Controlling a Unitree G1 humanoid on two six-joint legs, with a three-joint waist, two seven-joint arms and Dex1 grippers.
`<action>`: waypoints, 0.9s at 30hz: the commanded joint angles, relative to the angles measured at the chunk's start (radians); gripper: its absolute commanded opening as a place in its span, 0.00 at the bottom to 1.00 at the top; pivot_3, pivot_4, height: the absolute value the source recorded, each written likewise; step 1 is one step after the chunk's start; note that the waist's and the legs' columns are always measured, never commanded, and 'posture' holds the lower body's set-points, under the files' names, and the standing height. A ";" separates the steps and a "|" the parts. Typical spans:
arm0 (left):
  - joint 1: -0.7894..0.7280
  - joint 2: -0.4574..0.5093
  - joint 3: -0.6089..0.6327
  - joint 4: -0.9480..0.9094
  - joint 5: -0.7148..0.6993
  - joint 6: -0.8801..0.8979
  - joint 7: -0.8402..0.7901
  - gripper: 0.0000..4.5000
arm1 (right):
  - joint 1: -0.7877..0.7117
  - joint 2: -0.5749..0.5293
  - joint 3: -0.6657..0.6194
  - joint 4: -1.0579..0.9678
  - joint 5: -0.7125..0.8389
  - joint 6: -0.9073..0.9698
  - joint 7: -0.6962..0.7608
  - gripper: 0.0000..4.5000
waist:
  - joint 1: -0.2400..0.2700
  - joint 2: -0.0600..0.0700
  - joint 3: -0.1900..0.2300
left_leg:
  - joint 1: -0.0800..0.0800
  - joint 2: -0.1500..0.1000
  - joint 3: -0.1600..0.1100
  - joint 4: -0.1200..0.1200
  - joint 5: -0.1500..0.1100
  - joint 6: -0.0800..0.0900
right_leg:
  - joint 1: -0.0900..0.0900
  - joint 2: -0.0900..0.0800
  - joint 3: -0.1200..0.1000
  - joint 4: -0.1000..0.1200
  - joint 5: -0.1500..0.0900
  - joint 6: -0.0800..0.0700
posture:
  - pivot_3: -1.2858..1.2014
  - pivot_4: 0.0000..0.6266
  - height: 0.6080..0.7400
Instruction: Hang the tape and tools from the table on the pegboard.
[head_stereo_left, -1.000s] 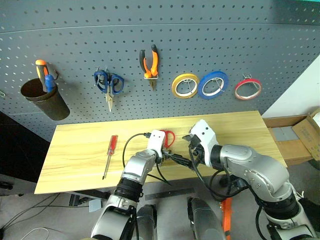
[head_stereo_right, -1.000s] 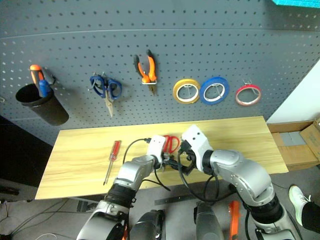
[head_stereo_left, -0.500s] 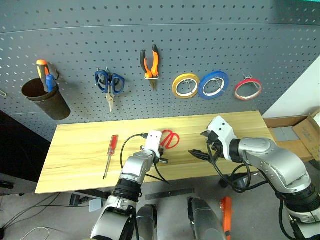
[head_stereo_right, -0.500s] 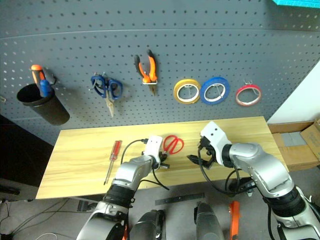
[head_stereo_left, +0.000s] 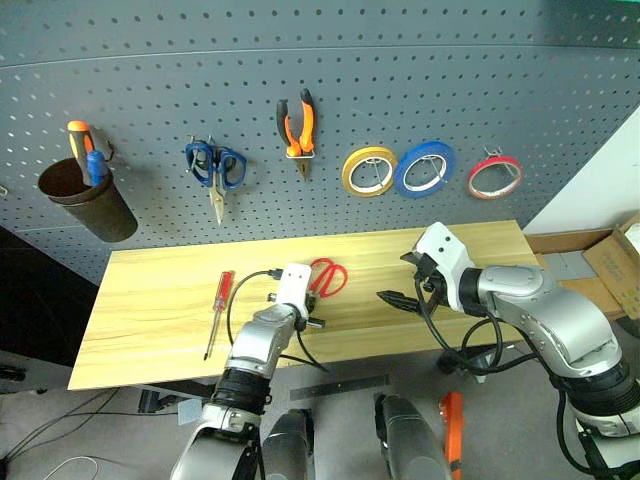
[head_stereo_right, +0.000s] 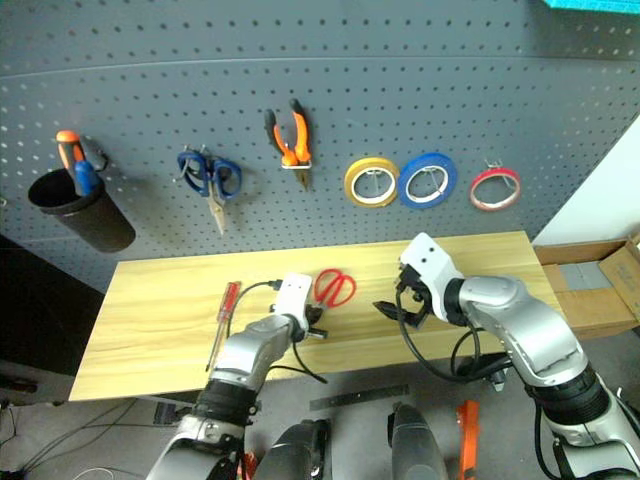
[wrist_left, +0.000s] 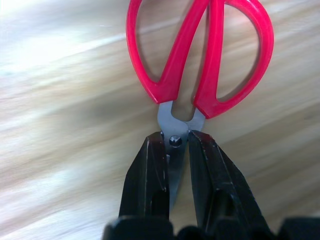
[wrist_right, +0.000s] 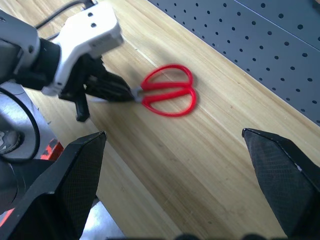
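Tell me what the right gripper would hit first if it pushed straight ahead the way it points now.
Most likely the bare table. The right gripper, jaws wide open, aims down at the wood just short of the red-handled scissors held by the left gripper. Depth is unclear, so it might reach the scissors' handles.

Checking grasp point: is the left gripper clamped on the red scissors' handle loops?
No. The left gripper is shut on the red scissors at the metal pivot below the loops.
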 joint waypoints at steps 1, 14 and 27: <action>0.039 0.018 0.014 -0.130 0.005 -0.032 -0.006 0.06 | -0.017 -0.007 -0.023 -0.026 -0.007 -0.029 0.008 1.00 | 0.000 0.000 0.001 | 0.000 0.000 0.000 0.000 0.000 0.000 | 0.000 0.000 0.000 0.000 0.000 0.000 | 0.46 0.45 1.00; 0.325 0.140 0.202 -0.495 -0.058 -0.285 -0.069 0.06 | -0.045 -0.025 -0.040 -0.046 -0.020 -0.085 0.041 1.00 | 0.000 0.003 0.003 | -0.001 0.002 0.002 -0.001 -0.005 0.002 | -0.003 0.000 0.001 -0.002 0.000 -0.001 | 0.47 0.44 1.00; 0.603 0.216 0.376 -0.819 -0.116 -0.491 -0.163 0.06 | -0.022 -0.003 -0.079 -0.051 -0.004 -0.345 0.153 1.00 | 0.034 0.003 0.002 | -0.001 0.004 0.004 0.000 -0.008 0.003 | -0.002 0.001 0.001 -0.005 -0.001 -0.001 | 0.50 0.36 1.00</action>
